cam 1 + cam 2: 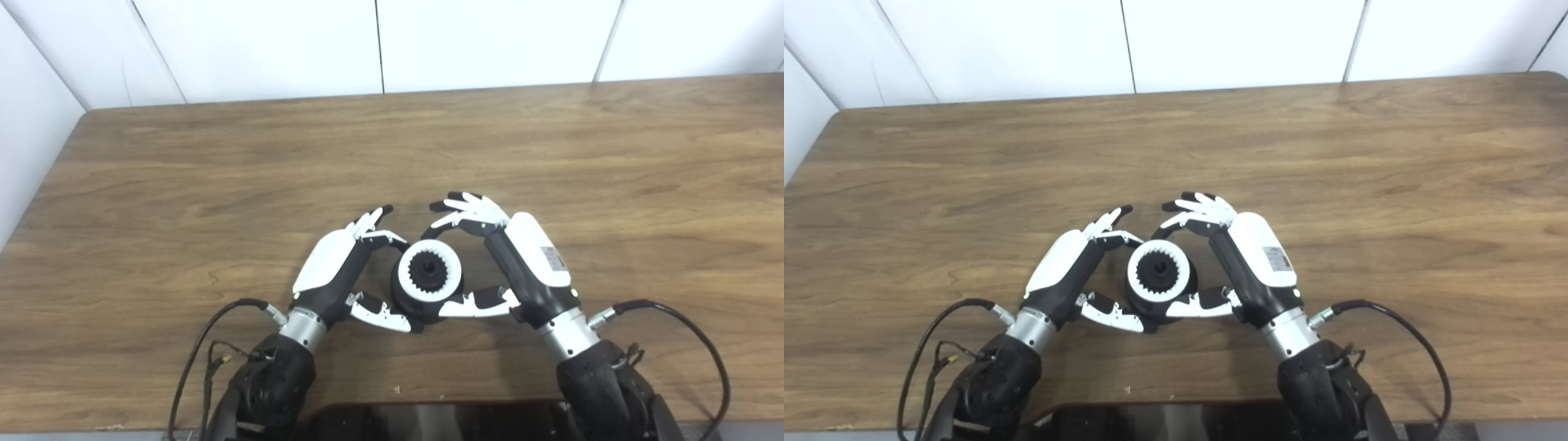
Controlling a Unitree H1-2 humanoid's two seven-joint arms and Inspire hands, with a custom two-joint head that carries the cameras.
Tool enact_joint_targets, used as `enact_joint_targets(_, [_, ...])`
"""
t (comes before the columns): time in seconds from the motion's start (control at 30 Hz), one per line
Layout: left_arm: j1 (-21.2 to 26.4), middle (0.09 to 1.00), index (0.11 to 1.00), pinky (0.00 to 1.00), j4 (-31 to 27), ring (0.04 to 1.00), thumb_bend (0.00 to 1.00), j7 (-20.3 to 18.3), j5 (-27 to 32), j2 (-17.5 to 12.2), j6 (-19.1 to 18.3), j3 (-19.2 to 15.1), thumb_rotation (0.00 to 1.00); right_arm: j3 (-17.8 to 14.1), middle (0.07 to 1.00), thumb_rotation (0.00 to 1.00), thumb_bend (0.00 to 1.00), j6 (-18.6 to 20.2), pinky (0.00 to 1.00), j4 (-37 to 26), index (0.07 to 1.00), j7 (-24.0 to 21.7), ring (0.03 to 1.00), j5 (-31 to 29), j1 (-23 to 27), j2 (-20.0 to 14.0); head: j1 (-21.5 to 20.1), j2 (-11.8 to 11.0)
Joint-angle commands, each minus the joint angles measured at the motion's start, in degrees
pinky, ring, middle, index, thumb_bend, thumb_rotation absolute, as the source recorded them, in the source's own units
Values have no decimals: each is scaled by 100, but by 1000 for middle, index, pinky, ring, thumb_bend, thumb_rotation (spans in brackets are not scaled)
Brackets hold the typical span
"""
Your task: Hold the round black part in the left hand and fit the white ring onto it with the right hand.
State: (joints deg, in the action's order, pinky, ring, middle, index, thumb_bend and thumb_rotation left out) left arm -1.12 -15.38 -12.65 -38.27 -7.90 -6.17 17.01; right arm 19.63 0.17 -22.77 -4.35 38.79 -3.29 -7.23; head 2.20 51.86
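Curling in from both sides, the fingers (375,220) of the left hand (334,263) and the fingers (468,208) of the right hand (527,257) ringed the round black part (427,303), which sat on the worktop (184,184) between them. The left hand's fingers lay against the part's far left side, and its thumb (380,313) reached in low at the near left, its tip at the part's base. They looked loosely cupped around the part; whether they pressed on it, I could not tell. The right hand's fingers arched, spread apart, over the far right of the part, their tips just above the rim, while its thumb (474,303) lay across the near side, touching the black body. A firm grip could not be made out there either.

The white ring (428,274) was seated on top of the black part, level, with a toothed inner edge, and a dark hub (429,268) stood in its middle.

Outward from the fingers, both wrists ran back toward the near edge of the worktop, each with a black cable (692,324) looping beside it. Beyond the fingers lay bare wood, then a white panelled wall (490,37).
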Motion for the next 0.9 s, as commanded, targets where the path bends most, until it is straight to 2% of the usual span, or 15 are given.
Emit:
enact_joint_targets(0.0, [154, 1000, 545, 1000, -315, 1000, 937, 52, -11, 18, 34, 8, 220, 15, 814, 143, 520, -151, 918, -21, 481, 139, 894, 28, 198, 240, 17, 13])
enact_joint_targets(0.3, [141, 1000, 546, 1000, -351, 1000, 930, 56, 10, 5, -6, 21, 214, 17, 813, 141, 519, -108, 938, 188, 481, 189, 907, 71, 286, 294, 1, 33])
enact_joint_targets(0.87, [151, 1000, 545, 1000, -371, 1000, 938, 54, 46, -75, -38, -3, 215, -198, 819, 143, 518, -182, 951, 177, 482, 229, 905, -98, 325, 144, -47, 49])
